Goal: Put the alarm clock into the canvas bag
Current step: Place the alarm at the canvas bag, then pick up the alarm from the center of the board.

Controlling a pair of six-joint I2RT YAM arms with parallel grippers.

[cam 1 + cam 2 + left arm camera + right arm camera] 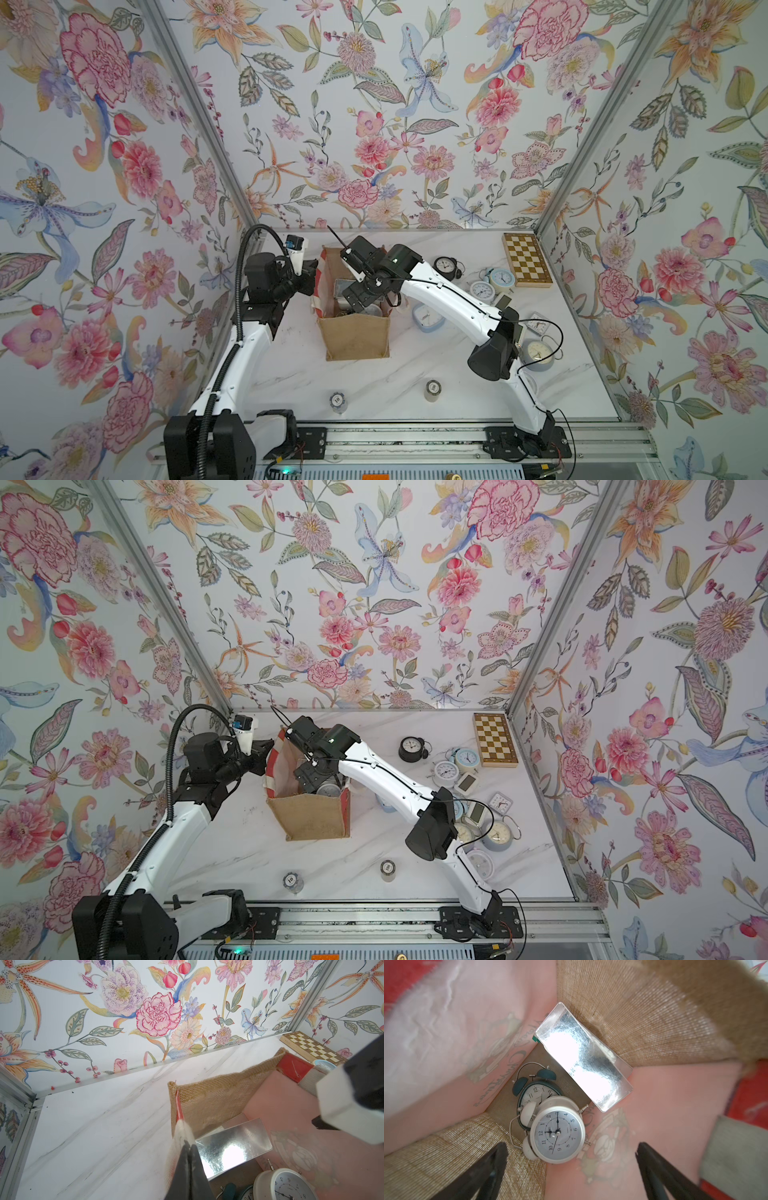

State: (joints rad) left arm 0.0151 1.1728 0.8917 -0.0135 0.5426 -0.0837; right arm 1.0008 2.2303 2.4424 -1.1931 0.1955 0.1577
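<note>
Left gripper (188,1146) is clamping the frame-left rim of the canvas bag (354,337). Right gripper (571,1146) is hanging spread apart inside the bag, clear of the white alarm clock (557,1132) at lower centre.

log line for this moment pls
left jaws: shut on canvas bag rim | right jaws: open, empty, inside bag | white alarm clock: in bag, overlapping teal clock

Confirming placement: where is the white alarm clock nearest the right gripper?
Right wrist view: the white alarm clock lies inside the canvas bag, partly atop a teal alarm clock, beside a mirrored panel.
</note>
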